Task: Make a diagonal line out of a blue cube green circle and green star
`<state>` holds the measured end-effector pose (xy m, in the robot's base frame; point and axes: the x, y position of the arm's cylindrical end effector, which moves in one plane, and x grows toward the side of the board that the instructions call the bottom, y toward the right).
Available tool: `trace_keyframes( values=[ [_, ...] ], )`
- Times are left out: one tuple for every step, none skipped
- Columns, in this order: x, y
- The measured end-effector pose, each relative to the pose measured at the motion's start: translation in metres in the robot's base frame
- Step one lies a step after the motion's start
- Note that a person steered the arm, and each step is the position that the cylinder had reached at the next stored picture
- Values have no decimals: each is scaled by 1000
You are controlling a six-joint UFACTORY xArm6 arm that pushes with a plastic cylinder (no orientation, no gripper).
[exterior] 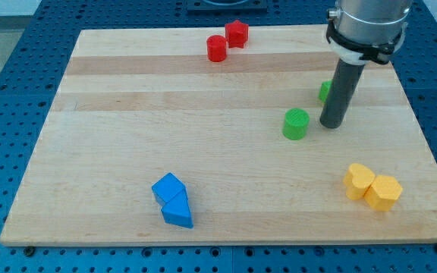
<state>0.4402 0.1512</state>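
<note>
A pale wooden surface point(203, 152) sits on a blue pegboard. The arm carries no pincer, only a dark rod; its tip point(332, 125) rests on the wood just to the right of the green circle point(296, 123), close but apparently not touching. A second green block, probably the green star point(324, 92), peeks out from behind the rod, mostly hidden. The blue cube point(168, 187) lies well apart, toward the bottom left, touching a blue wedge point(178, 213). Two red blocks point(227, 42) sit near the top edge and two yellow blocks point(372, 186) at the bottom right. The risk, as I judge it: nudging the cube could drag the wedge along, and a push on the star from this side could knock the circle out of place.
</note>
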Motion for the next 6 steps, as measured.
trace_keyframes(
  values=[
    [0, -48],
    [0, -84],
    [0, -88],
    [13, -44],
    [40, -18],
    [47, -49]
  ],
)
